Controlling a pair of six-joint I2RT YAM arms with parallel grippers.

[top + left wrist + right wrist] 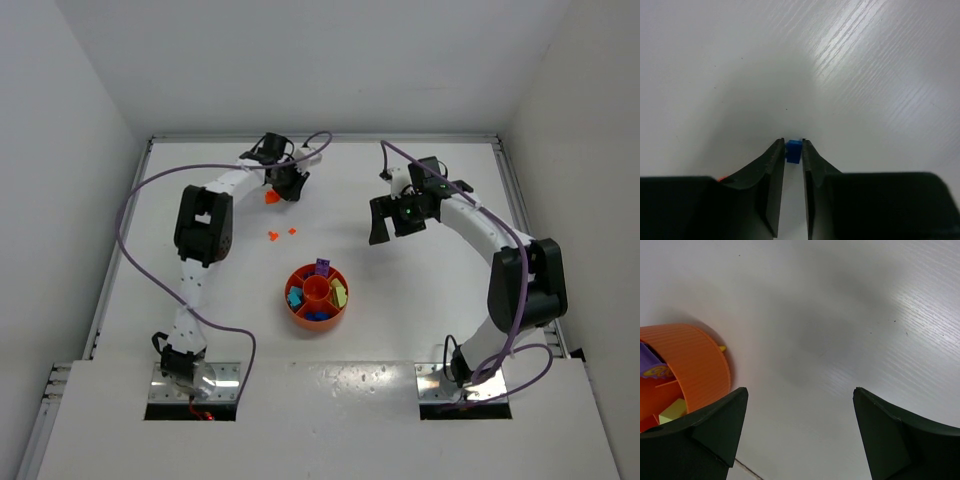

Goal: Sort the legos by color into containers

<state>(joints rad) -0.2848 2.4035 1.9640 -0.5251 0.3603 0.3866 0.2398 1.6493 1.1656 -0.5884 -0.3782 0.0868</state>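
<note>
My left gripper (286,183) is near the far end of the table, just left of centre, shut on a small blue lego (793,151) pinched between its fingertips just above the white surface. An orange lego (270,198) lies beside it, and two tiny orange legos (272,235) lie nearer the round orange tray (300,316). The tray's sections hold a purple lego (322,267), a teal one (295,297), a yellow-green one (340,293) and a blue one (318,316). My right gripper (394,222) is open and empty, to the upper right of the tray (695,367).
The table is white, with raised rails along its left, right and far edges. A tiny yellow piece (721,348) lies on the table against the tray's outer wall. Purple cables loop from both arms above the table.
</note>
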